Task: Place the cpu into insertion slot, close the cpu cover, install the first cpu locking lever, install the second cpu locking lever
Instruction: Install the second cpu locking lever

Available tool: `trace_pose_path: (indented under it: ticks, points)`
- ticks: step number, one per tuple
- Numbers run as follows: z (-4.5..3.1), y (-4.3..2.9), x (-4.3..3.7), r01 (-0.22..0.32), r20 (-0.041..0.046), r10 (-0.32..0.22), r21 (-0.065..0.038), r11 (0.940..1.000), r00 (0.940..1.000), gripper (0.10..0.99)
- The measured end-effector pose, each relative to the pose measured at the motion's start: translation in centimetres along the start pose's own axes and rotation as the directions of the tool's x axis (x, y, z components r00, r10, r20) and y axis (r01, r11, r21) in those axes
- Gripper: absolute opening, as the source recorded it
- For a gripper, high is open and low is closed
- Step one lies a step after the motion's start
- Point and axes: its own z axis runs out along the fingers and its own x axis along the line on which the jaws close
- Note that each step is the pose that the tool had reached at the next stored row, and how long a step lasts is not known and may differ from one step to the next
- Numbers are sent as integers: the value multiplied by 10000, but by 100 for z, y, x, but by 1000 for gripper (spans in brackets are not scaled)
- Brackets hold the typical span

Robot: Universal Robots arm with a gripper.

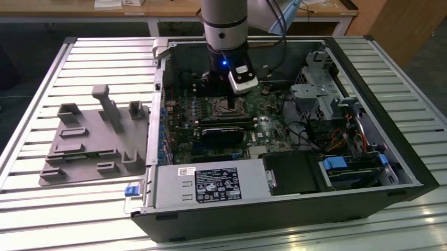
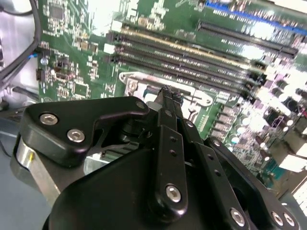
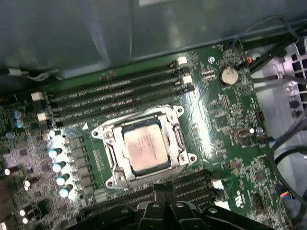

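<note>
Above the insertion slot point(image 3: 146, 148), the gripper point(image 3: 164, 188) is hovering with fingers clenched together, gripping nothing; the cpu point(image 3: 145, 147) is sitting seated.

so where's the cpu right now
In the first wrist view the cpu sits in the insertion slot on the green board, framed by the cpu cover, between two banks of long black slots.
</note>
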Motion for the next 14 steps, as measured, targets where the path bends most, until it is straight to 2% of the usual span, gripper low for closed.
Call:
trace_pose_path:
  ticks: [6, 14]
  points:
    - [26, -74, -18, 39, -1, -39, -4, 10000, 10000, 106]
    - [76, -100, 11, 415, -14, -415, -52, 9991, 9991, 106]
